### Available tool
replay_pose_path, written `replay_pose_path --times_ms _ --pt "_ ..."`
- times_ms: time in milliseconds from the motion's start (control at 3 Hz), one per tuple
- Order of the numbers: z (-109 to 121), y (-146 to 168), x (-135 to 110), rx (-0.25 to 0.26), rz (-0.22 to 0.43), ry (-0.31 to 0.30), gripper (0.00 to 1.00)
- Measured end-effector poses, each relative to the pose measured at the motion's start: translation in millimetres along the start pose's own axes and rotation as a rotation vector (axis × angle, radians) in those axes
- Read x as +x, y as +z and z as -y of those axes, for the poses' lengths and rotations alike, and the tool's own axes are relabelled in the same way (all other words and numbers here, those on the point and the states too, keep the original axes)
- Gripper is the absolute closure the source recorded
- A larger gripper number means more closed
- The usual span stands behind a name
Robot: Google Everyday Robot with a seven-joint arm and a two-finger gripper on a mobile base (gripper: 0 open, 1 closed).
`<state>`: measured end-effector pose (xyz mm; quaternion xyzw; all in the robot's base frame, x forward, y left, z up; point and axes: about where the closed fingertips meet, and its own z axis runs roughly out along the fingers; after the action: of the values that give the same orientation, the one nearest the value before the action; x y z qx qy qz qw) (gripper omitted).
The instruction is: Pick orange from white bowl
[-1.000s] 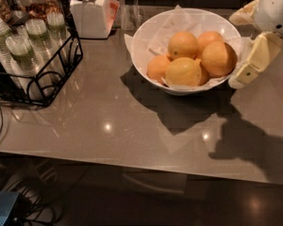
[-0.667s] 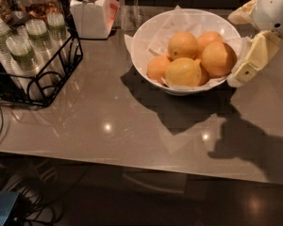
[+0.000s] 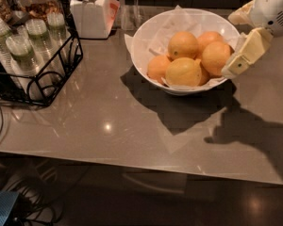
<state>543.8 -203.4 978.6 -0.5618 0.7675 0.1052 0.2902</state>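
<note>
The white bowl (image 3: 146,36), lined with crumpled white paper, stands on the grey table at the back right and holds several oranges. The deepest-coloured orange (image 3: 215,56) lies at the bowl's right side, behind a paler yellow-orange fruit (image 3: 183,72). A smaller shadowed orange (image 3: 157,68) lies at the left. My gripper (image 3: 231,45) reaches in from the upper right and is open at the bowl's right rim. Its near finger (image 3: 245,52) is just right of the orange, and its far finger (image 3: 240,14) is behind the rim. It holds nothing.
A white lidded jar (image 3: 90,12) stands at the back, left of the bowl. A black wire rack (image 3: 42,74) with several lidded cups stands at the left edge. Cables (image 3: 33,206) lie on the floor below the table's front edge.
My gripper has moved slightly left, closer to the bowl's right rim. The bowl and the fruit have not moved.
</note>
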Motion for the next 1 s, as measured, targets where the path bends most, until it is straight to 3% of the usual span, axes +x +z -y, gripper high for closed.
replay_pose_path --times_ms 333,1000 --pt "16.7 16.3 8.2 -0.019 0.004 0.052 0.0" --pt "18.0 18.5 8.6 -0.021 0.005 0.055 0.4"
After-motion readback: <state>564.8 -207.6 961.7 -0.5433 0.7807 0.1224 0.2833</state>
